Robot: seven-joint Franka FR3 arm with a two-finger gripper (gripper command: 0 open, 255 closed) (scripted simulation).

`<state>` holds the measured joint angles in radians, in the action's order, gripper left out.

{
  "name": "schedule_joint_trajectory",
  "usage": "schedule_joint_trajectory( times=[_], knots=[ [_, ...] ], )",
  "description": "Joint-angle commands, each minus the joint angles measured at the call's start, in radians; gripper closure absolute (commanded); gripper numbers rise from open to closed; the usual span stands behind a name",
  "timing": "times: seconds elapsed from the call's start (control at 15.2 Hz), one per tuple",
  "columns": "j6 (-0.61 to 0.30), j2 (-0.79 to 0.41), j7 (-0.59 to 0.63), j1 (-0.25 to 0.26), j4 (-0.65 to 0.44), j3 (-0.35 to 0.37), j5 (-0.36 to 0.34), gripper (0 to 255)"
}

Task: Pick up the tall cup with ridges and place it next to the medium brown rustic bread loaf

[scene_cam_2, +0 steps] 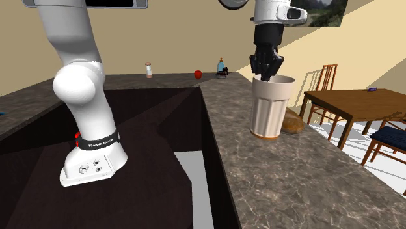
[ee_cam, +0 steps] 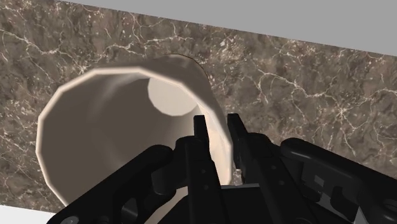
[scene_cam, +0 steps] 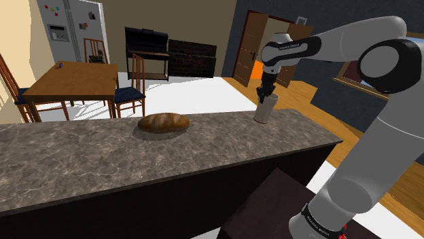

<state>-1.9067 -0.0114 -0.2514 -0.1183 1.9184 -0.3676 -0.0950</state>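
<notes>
Under your claw [scene_cam: 263,93] runs a long marbled stone counter [scene_cam: 81,159], and both task things sit on it. Past the counter from the claw, a wooden dining table [scene_cam: 68,80] with chairs stands well off. The white arm [scene_cam: 380,75] rises from its base [scene_cam_2: 91,162] on the dark stand. It arches high over the counter and bends at the wrist, so the claw points almost straight down.

The brown bread loaf [scene_cam: 163,123] lies on the counter well apart from the claw, toward the shoulder view's left, with only counter top between them. In the second exterior view the loaf peeks out from behind the cup.

The tall cup [scene_cam_2: 270,107] is off-white and faintly ridged, with an orange foot. It stands on the counter directly below the claw. Your claw is narrow, pinching the cup's wall at the rim, with one finger [ee_cam: 202,137] inside and the other outside.

Far behind the claw, on the counter's back stretch, sit a small bottle [scene_cam_2: 149,69] and a red thing [scene_cam_2: 198,74].
</notes>
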Motion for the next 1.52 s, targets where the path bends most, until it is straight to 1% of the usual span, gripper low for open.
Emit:
schedule_joint_trajectory(
  times=[0.0,0.4,0.79,1.12,1.45],
  knots=[
    [0.008,-0.021,0.041,0.022,-0.024,0.022,0.009,255],
    [0.038,-0.085,0.159,0.087,-0.107,0.082,0.031,255],
    [0.082,-0.181,0.266,0.148,-0.236,0.135,0.054,255],
    [0.133,-0.287,0.347,0.195,-0.385,0.172,0.072,255],
    [0.207,-0.422,0.423,0.237,-0.588,0.203,0.089,255]
  ],
)
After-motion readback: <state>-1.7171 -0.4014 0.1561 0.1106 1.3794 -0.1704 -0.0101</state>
